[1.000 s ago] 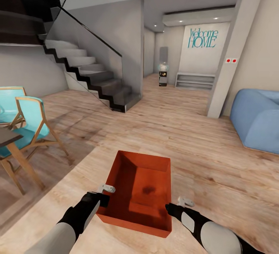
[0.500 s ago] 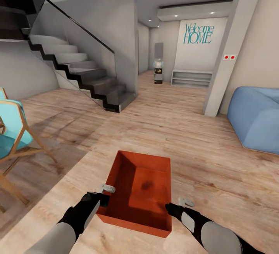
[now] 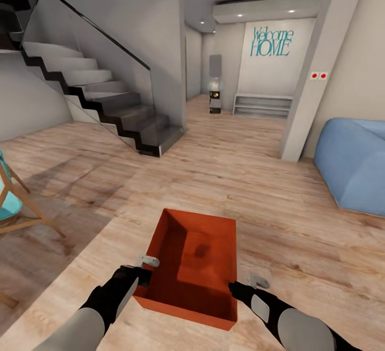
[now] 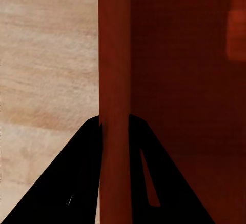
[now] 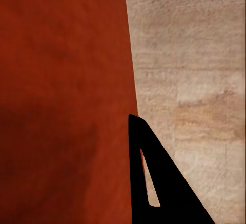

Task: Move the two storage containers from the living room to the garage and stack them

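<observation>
Head view. Orange-red bin (image 3: pixel 192 265) carried low, out in front of the trunk, between both arms, above pale wood-plank floor (image 3: pixel 267 190). Bin open-topped, empty, one dark smudge on its bottom. Left gripper (image 3: pixel 143 273) at the bin's left wall, right gripper (image 3: pixel 241 287) at the bin's right wall near the close corner. Beyond the bin: staircase (image 3: pixel 101 105) with glass side up and to its left, blue sofa (image 3: pixel 353 163) off to its right, white pillar (image 3: pixel 310 73) and a wall with "Welcome HOME" lettering (image 3: pixel 271 42) far past it. Edge of a teal chair (image 3: pixel 8 201) well left of the bin. Only one bin seen here; no dark grey flooring anywhere.

Left wrist view. Bin wall (image 4: pixel 114 101) edge-on, running between the two black fingers (image 4: pixel 77 183), one finger outside over the planks, one inside the bin. Jaws clamped on the wall.

Right wrist view. Bin's red wall surface (image 5: pixel 66 106) close up, one black finger (image 5: pixel 159 183) on the plank side against the wall's edge. Second finger hidden; likely pinching the wall, not confirmed, so cannot tell.

Step in hand, judged: transport leg, bin held, not yet in the garage. Next move calls for steady driving toward the garage, grip kept level on both walls so the thin rim does not slip, then lowering onto the dark floor.
</observation>
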### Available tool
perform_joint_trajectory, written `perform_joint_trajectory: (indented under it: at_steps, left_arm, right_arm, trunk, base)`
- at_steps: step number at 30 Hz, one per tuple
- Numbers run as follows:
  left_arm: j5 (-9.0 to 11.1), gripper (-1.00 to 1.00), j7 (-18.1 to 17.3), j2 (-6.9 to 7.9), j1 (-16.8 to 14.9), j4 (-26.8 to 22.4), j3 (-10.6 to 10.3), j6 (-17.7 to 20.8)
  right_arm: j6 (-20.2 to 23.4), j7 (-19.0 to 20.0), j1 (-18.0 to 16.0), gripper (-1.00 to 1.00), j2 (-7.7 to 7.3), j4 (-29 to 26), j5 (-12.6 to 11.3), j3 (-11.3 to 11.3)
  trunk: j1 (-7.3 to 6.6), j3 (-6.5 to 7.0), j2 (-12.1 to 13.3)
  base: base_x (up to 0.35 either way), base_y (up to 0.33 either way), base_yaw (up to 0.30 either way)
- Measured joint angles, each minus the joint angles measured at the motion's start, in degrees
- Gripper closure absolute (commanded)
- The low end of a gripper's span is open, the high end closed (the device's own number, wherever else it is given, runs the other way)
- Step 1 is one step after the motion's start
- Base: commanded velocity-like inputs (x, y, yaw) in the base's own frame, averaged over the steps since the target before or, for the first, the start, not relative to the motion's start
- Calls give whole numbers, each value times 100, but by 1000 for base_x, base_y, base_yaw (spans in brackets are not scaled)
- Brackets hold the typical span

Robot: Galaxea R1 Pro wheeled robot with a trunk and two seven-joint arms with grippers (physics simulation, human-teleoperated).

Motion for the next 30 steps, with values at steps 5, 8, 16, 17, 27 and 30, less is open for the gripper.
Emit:
perform_joint_trajectory:
  at_steps: [5,8,16,17,27,30]
  left_arm:
    - [-4,100,5,-6,0,-1,0,-1]
    - [-3,100,10,-5,-1,-1,-2,0]
    - [-4,100,6,-3,-1,0,0,0]
    - [-5,100,1,-3,-1,15,7,1]
    - [11,100,-7,-105,-4,297,26,-10]
    - [12,100,-7,-106,-4,298,25,-10]
  right_arm:
    - [0,-8,9,100,0,-12,-7,-8]
    - [0,-12,9,100,4,-18,-8,1]
    - [-1,-13,9,100,6,-16,-8,2]
    - [-1,-14,10,100,6,-14,-6,14]
    - [-3,-6,12,100,8,-5,-6,52]
    - [-3,-7,11,100,8,-5,-7,48]
  trunk:
    - [0,0,0]
    - [0,0,0]
    - [0,0,0]
    - [0,0,0]
    - [0,0,0]
    - [0,0,0]
  base:
    - [341,0,0]
    - [341,0,0]
    - [341,0,0]
    - [341,0,0]
    - [341,0,0]
    - [341,0,0]
